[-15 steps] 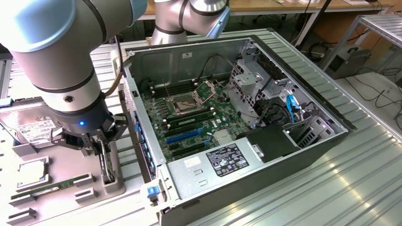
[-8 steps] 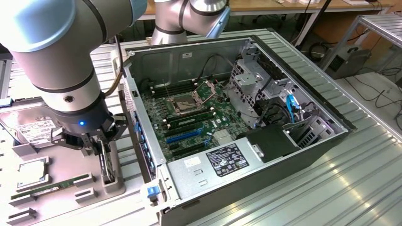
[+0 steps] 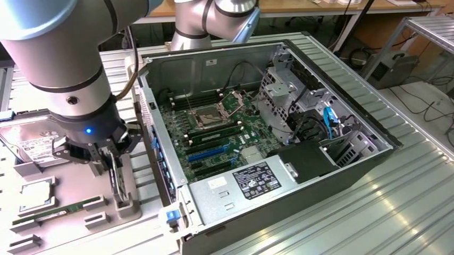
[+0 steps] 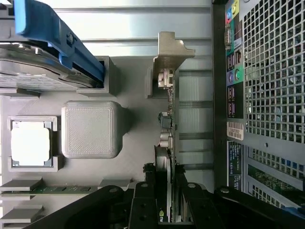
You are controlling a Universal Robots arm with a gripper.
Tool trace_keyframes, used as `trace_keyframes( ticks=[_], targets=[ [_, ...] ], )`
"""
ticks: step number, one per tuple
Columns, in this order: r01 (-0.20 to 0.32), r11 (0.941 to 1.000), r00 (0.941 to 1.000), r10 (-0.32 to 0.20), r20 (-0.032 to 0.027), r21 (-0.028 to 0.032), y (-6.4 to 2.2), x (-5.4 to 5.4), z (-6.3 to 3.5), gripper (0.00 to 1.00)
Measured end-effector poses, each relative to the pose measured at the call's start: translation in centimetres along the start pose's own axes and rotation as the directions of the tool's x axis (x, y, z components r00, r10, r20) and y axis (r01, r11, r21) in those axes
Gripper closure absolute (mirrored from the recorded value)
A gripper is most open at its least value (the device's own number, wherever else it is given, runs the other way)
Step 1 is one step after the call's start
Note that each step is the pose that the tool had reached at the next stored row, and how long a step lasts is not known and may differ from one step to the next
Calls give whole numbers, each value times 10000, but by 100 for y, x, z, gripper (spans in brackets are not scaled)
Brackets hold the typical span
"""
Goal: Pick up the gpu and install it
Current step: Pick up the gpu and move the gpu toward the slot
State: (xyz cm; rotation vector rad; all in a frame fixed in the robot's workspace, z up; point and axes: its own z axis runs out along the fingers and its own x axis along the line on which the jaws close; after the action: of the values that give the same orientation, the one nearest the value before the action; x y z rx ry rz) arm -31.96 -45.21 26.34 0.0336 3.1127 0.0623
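Black fingers (image 4: 151, 188) clamped on the thin, dark, silver-bracketed gpu card (image 4: 167, 119).
I saw it upright in its grey holder (image 3: 127, 204), not yet inside the open case (image 3: 212, 58).

Ribbed silver metal counter (image 3: 354, 220) across the foreground, with bright glare along the grooves toward the exterior view's right. Behind it, at the far edge, a wooden desk (image 3: 298, 7) on pale metal legs. At the exterior view's right, a grey metal frame (image 3: 429, 22), beside it a dark box (image 3: 392, 68) on the pale floor (image 3: 397, 98), black cables (image 3: 433, 106) lying loose close by.
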Motion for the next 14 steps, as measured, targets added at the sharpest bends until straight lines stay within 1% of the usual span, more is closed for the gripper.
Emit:
trace_keyframes(
  ticks=[1, 7, 14],
  targets=[
    [1, 10000, 10000, -1, 0, 0, 1, -1, -30, 74],
    [7, 10000, 10000, -7, 0, 0, 13, -9, -330, 74],
    [8, 10000, 10000, -8, 0, 0, 26, -18, -648, 74]
  ],
)
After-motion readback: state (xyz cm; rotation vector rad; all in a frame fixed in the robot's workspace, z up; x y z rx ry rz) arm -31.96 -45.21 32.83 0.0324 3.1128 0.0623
